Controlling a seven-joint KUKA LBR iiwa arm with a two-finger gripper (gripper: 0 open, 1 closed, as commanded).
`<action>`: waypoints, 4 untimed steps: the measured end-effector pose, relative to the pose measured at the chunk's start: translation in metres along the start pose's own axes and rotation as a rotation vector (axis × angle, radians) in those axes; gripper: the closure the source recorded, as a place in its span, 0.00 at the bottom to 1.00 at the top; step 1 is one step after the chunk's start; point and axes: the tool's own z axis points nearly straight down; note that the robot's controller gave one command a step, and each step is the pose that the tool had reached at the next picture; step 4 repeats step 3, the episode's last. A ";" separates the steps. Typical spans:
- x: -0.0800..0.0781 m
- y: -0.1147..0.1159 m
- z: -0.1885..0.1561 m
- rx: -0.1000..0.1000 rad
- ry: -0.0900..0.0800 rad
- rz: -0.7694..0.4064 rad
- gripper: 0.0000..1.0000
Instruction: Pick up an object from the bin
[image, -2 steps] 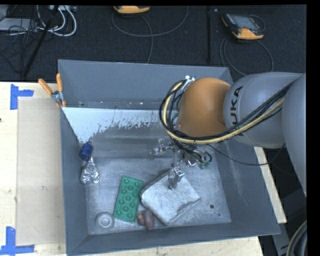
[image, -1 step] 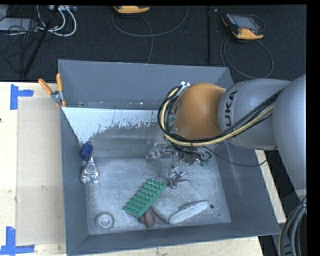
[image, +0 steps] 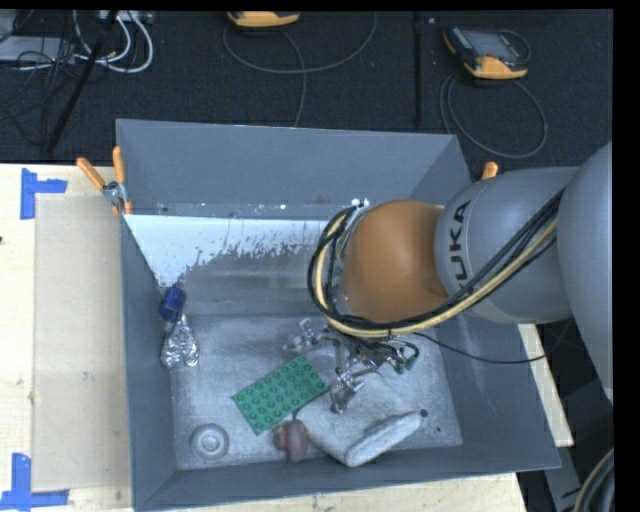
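My gripper (image: 320, 368) hangs below the orange wrist cover in the middle of the bin, low over the floor. It is open: one fingertip (image: 300, 340) sits above the right end of a flat green studded plate (image: 278, 394), the other fingertip (image: 340, 398) below that end, so the plate's corner lies between them. A grey-white oblong pouch (image: 378, 438) lies just right of the lower finger. A small reddish-brown lump (image: 294, 438) rests at the plate's lower edge.
A small clear bottle with a blue cap (image: 177, 325) lies against the left wall. A round grey lid (image: 210, 439) sits in the front left corner. The arm and its cables cover the bin's right side.
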 end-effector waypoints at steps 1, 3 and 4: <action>-0.011 0.012 0.020 0.012 -0.024 -0.193 0.00; -0.007 0.020 -0.113 0.005 -0.004 -0.157 1.00; -0.007 0.020 -0.113 0.005 -0.004 -0.157 1.00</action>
